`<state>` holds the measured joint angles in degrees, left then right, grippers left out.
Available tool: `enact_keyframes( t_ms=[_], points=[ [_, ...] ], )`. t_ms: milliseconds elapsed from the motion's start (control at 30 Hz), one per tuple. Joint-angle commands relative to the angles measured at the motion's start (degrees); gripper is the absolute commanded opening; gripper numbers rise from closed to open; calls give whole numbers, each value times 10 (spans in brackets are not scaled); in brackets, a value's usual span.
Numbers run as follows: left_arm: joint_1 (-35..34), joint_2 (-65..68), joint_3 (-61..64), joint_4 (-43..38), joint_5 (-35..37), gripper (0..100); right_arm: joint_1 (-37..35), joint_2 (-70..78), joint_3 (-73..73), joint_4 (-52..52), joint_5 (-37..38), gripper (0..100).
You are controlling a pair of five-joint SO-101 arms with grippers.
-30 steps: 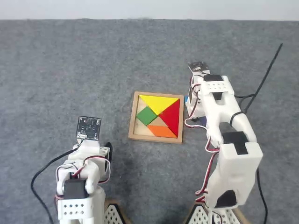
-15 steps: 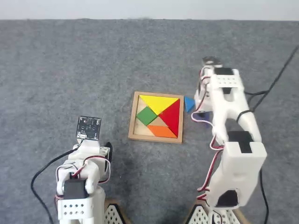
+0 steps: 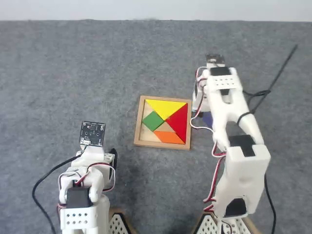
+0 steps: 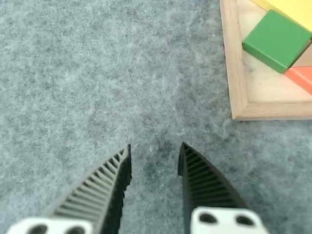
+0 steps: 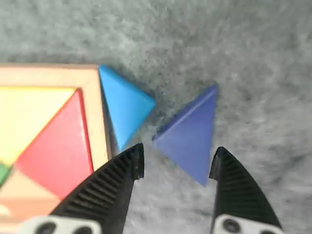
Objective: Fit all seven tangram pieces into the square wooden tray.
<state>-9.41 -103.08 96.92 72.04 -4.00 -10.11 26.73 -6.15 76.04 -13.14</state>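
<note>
The right tool point(image 5: 179, 151) is open, with its jaws on either side of the dark blue triangle point(image 5: 191, 134) on the surface point(image 5: 268, 58). The light blue triangle point(image 5: 126, 105) lies just beside the tray point(image 5: 97, 122). The left tool point(image 4: 155, 146) is open above the surface, near a tray corner.

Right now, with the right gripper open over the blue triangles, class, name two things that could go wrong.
1. The right gripper hovers over the dark blue triangle, but the light blue triangle lies close by; a closing finger could knock it.
2. That piece abuts the tray rim, so a knock might shift the tray.
</note>
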Motion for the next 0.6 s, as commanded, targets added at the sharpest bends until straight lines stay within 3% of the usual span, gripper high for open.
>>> enact_keyframes(
  t_ms=[0, 567],
  points=[
    [1, -16, -5, 5, -4, 153, -1, 16, -23, -25, -30, 231],
    [1, -16, -5, 5, -4, 153, 3, 68, -23, -33, -20, 231]
  ],
)
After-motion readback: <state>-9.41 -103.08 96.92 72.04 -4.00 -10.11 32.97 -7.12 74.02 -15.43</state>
